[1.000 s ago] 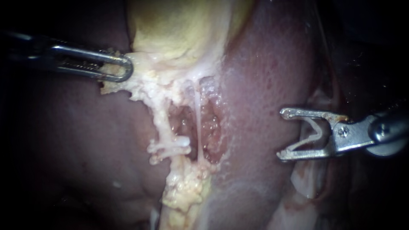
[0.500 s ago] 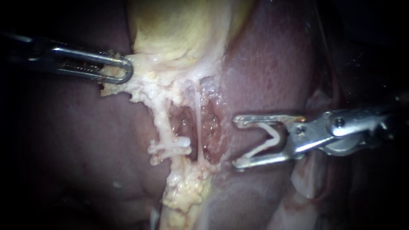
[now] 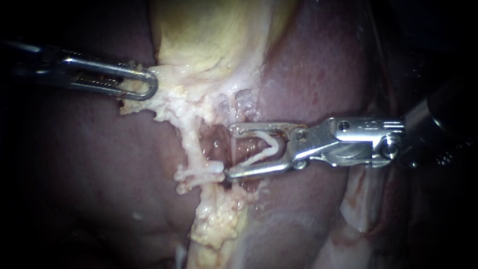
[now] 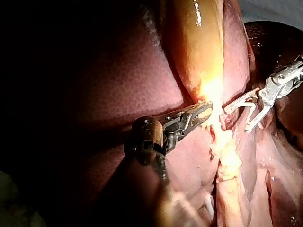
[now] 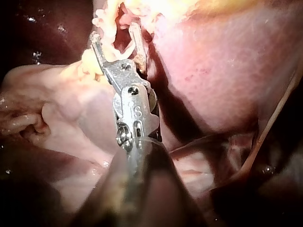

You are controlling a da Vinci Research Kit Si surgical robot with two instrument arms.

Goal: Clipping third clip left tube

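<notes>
Approach stage, clip not placed yet. My right instrument (image 3: 231,152) has its jaws spread wide, and both bear on a loaded clip (image 3: 271,147), a white open V seated between them. Jaw tips sit inside the dissected window, over the raw bed.

Target is the left tube (image 3: 188,139), the fat-coated strand just beyond those tips. It is not between the jaws. One placed clip (image 3: 211,166) lies across it, right off the tip of the lower jaw and about touching it. A second white piece next to that one looks like another clip, but I can't confirm it.

A thin tube (image 3: 230,112) runs down into the mouth of the jaws at their tips. It seems to lie between them, which would be the wrong strand to catch.

My left instrument (image 3: 144,83) is well apart from the right one, on the far side of the left tube. Its jaws are pressed together on fatty tissue (image 3: 164,107) at the gallbladder (image 3: 214,35) base, apparently holding it taut. The left wrist view agrees: jaws closed on yellow tissue. Liver (image 3: 318,74) lies under the right shaft.

My read on progress: retraction is set, the clip is loaded and the instrument is at the site. What's left is to get the jaws clear of the thin tube and around the left tube beside the placed clip, then squeeze, open and back out.
</notes>
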